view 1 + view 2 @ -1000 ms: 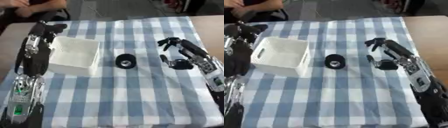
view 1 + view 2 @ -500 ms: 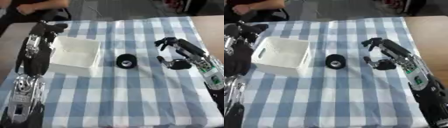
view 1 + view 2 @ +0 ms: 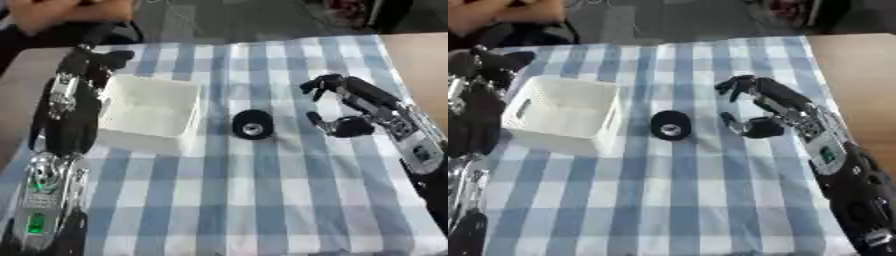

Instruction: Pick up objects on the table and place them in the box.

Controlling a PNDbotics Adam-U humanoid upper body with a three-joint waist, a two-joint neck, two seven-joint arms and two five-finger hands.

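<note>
Tablecloth (image 3: 262,200), blue-and-white check, covering the work surface before me; bare brown table (image 3: 420,50) showing past its edge at 2 o'clock. Item one: white box (image 3: 149,117), open-topped, slotted side walls, standing on the cloth at about 9 o'clock from the centre; its inside shows only white. Item two: small black roll (image 3: 253,124), round, with a pale centre facing me, lying on the cloth at the middle of the scene, just beside the box's right wall but apart from it. Item three: my right hand (image 3: 346,107), entering from 3 o'clock, hovering over the cloth to the right of the black roll and near it without touching; fingers (image 3: 317,84) curved forward and spread at 1 o'clock of the roll, thumb (image 3: 320,121) curled below them, the gap between thumb and fingers holding nothing, so the hand is partly open and empty. Item four: my left arm, running up the 9 o'clock edge; my left hand (image 3: 98,59) lies at the box's far left corner, about 10 o'clock, dark and bunched, and I cannot tell whether its fingers are curled or straight, nor whether it touches the box rim.
</note>
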